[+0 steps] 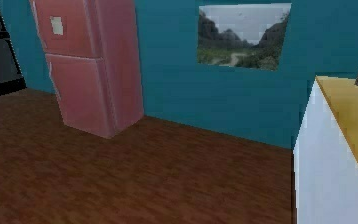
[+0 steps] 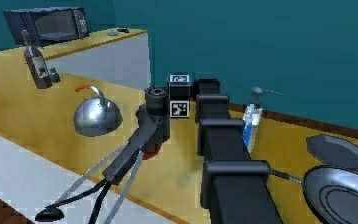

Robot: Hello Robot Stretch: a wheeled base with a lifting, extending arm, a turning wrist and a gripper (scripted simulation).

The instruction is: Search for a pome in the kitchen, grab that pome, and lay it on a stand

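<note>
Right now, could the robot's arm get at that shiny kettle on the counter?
Probably yes: the arm reaches out over the counter, and the kettle stands close beside the end effector, with nothing visible between them.

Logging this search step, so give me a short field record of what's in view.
room: kitchen, teal walls, wood floor
ahead: pink fridge, landscape picture, white counter
countertop: kettle, dark bottle, blue pump bottle, pans
far corner: microwave
gripper: right of kettle in arm side view; load cannot be told
</note>
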